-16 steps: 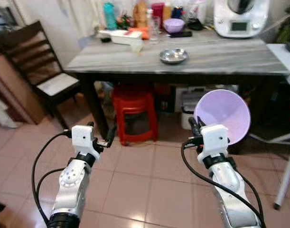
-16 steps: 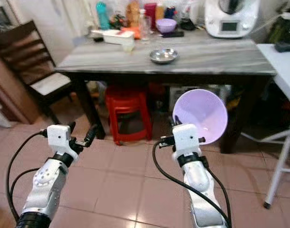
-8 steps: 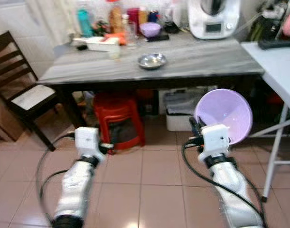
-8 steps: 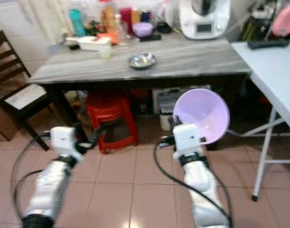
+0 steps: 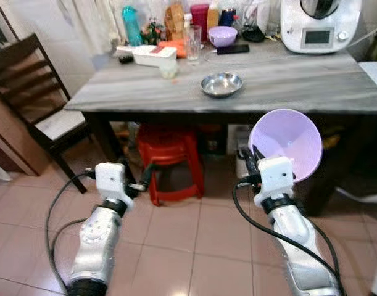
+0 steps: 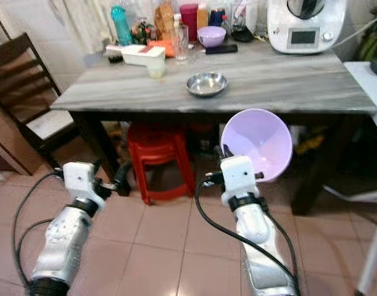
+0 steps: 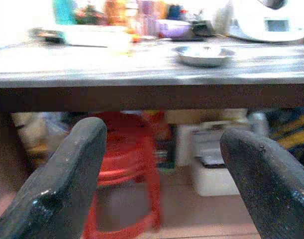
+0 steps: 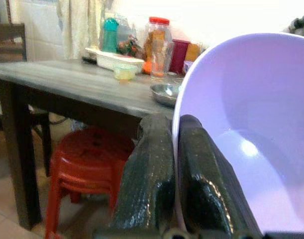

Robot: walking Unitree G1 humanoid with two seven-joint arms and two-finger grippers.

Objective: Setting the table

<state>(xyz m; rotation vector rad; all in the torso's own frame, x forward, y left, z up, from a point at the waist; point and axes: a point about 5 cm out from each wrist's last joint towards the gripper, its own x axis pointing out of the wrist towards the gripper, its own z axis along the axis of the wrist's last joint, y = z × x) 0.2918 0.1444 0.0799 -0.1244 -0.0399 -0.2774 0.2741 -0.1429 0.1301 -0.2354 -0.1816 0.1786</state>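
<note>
Right gripper (image 8: 172,164): its two black fingers (image 8: 147,174) are pressed together on the rim of the purple bowl (image 5: 287,143); the rim passes between them, one finger outside the wall and one inside.
Purple bowl: it is held in the air in front of the worktop (image 5: 287,80), higher than its front edge, tilted so that its open side faces the camera. It touches nothing but the fingers.
Left gripper (image 7: 161,174): the fingers (image 7: 67,184) stand wide apart and hold nothing; between them one sees the red stool (image 5: 169,148) under the worktop.
Left gripper, place: low, in front of the worktop's left leg, over the tiled floor (image 5: 176,246), well apart from the bowl.
Right wrist view: it shows the grip from close, with the thin rim caught between the fingers and the smooth inside of the bowl beside them.
Head views: they show the whole bowl and both silver arms, which the wrist views do not.
Worktop: grey, with a small steel dish (image 5: 221,84) near its middle.
Back of worktop: a white tray (image 5: 148,55), a glass (image 5: 192,42), a small purple bowl (image 5: 223,35), bottles and jars, and a white kitchen machine (image 5: 318,24) at the right end.
Left of worktop: a dark wooden chair (image 5: 37,92) stands near the corner.
</note>
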